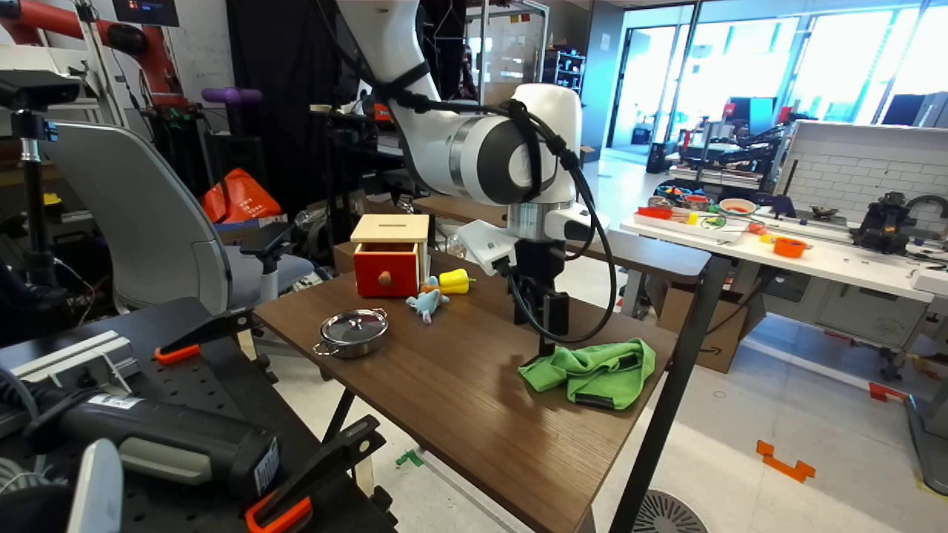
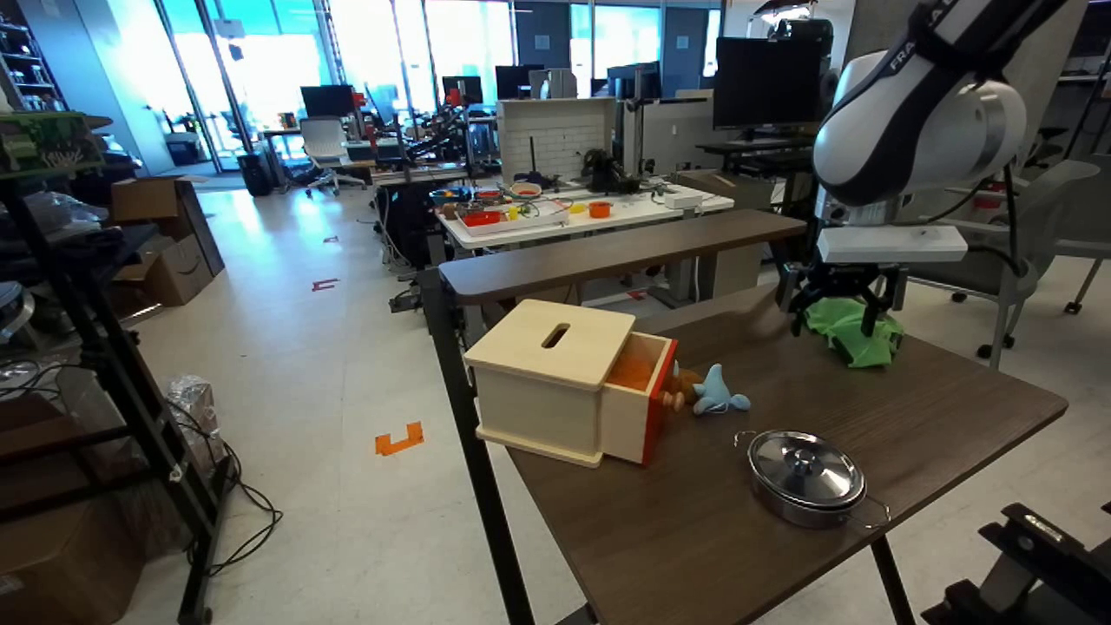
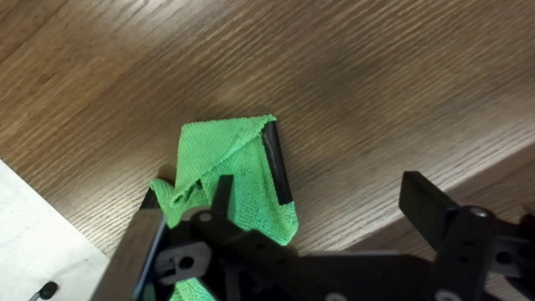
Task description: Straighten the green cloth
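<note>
The green cloth (image 1: 611,374) lies bunched and folded near one edge of the brown table, with black strips along parts of its border. It also shows in an exterior view (image 2: 855,349), partly behind the fingers. In the wrist view the cloth (image 3: 213,140) has a folded-over corner, and its lower part is hidden by the gripper. My gripper (image 3: 318,182) is open, with its fingers wide apart and part of the cloth and bare table between them. Its left finger in that view overlaps the cloth; whether it touches cannot be told. The gripper points down at the cloth in both exterior views (image 1: 535,337) (image 2: 831,328).
A wooden box (image 2: 555,391) with a part-open red drawer (image 1: 386,272) stands on the table. A lidded metal pot (image 1: 354,333), a blue plush toy (image 1: 427,302) and a yellow pepper (image 1: 454,281) lie near it. The table edge (image 3: 54,211) runs close to the cloth.
</note>
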You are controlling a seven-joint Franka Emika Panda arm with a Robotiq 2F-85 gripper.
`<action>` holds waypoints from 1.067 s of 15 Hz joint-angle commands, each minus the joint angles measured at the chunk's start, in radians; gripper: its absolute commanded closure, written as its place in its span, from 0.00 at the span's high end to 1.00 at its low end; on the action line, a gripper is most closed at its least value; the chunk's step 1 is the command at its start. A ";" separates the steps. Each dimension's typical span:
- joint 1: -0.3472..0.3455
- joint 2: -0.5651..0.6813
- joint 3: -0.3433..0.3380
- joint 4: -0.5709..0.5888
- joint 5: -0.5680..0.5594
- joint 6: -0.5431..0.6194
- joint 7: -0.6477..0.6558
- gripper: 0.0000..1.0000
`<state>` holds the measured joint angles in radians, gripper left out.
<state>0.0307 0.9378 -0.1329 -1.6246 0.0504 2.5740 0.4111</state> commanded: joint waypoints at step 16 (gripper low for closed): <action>-0.025 0.107 -0.004 0.140 0.030 -0.048 -0.006 0.12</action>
<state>0.0203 1.0257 -0.1359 -1.5234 0.0549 2.5665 0.4111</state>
